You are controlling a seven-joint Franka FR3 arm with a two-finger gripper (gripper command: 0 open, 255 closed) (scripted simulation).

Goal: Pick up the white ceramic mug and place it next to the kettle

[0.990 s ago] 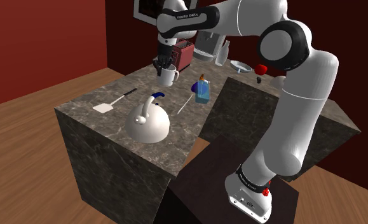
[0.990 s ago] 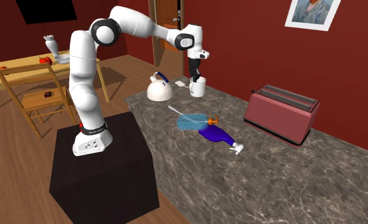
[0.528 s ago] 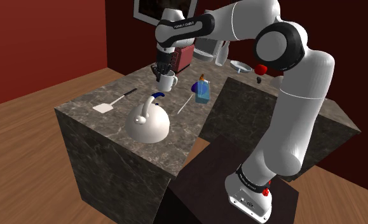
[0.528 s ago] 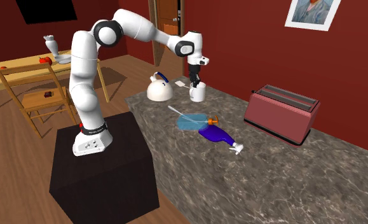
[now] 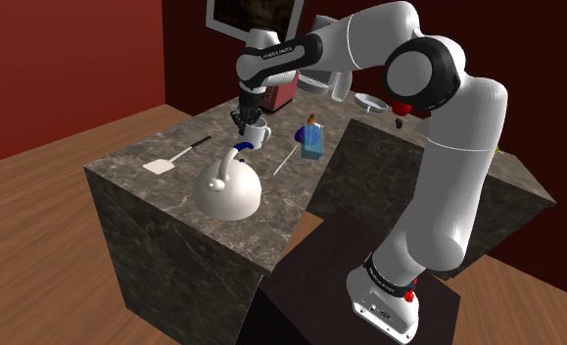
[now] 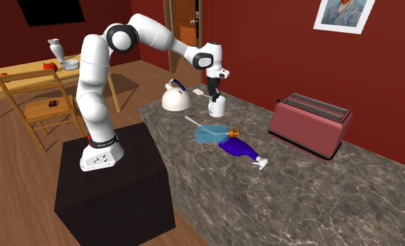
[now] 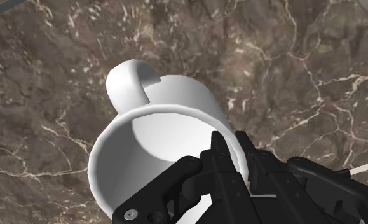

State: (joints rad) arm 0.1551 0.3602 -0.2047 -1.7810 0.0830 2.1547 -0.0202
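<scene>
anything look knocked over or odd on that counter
Yes: the dark blue bottle lies on its side on the counter, beside a pale blue bottle that also looks laid flat. The kettle stands upright.

The mug (image 7: 157, 127) is plain white, as is the domed kettle (image 5: 229, 188), whose handle (image 5: 242, 147) is blue. The gripper (image 7: 232, 153) is all black. The countertop (image 6: 306, 189) is dark grey-brown marble with pale veins. At the second exterior view's right, the toaster (image 6: 311, 127) is dull red, and the walls (image 6: 264, 42) are deep red.
</scene>
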